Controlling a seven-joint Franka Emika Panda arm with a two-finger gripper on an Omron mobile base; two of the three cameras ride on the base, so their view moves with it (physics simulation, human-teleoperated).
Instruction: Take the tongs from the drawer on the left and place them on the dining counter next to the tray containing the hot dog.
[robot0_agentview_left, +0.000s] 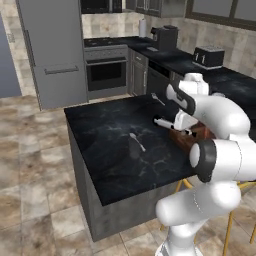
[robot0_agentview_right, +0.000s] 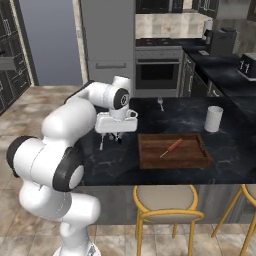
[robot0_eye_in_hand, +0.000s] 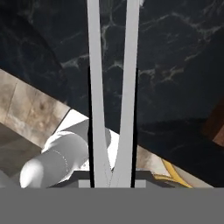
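From the left base view, the dining bench (robot0_agentview_left: 115, 150) is a black slab with white veins on a dark grey base. The gripper (robot0_agentview_left: 170, 125) hangs low over its far right part, just beside the brown tray (robot0_agentview_left: 192, 136), and something pale and slim pokes out from it toward the bench's middle. A small silvery spoon (robot0_agentview_left: 137, 141) lies near the middle of the top, and a fork (robot0_agentview_left: 158, 99) lies near the far corner.

From the right base view, the gripper sits over the bench's left end, left of the tray, which holds a thin hot dog (robot0_agentview_right: 171, 147). A white cup (robot0_agentview_right: 214, 118) stands toward the far right edge.

In the hand view, the tongs (robot0_eye_in_hand: 113, 87) show as two long pale grey arms with dark edges, joined at the bottom and spreading upward. The jaws are clamped on the tongs at their joined end, above the marble.
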